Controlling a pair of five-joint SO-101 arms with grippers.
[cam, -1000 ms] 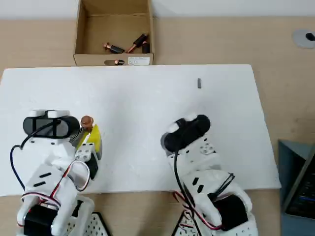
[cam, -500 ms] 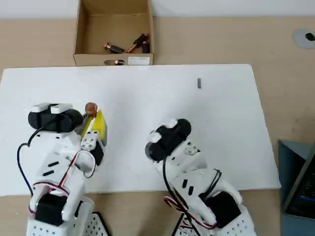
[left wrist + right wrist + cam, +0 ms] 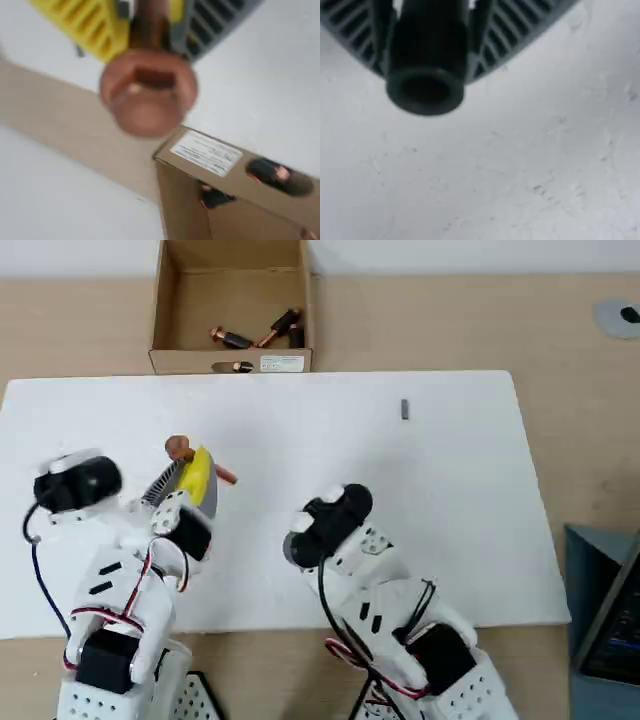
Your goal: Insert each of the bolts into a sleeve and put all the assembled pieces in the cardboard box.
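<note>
Here, a white mat (image 3: 450,520) lies on the desk (image 3: 580,390) before the cardboard box (image 3: 190,362), its label (image 3: 281,363) unreadable. Out from the box's front, left jaws clamp a bolt (image 3: 178,447); right jaws hold a sleeve (image 3: 425,90); a small grey piece lies right of the box.

The left arm (image 3: 118,585) and right arm (image 3: 390,605) are white with black motors and red-black cables. The left tool (image 3: 183,462) has a ribbed yellow finger (image 3: 197,478).

bright, even overhead light with soft, faint shadows
</note>
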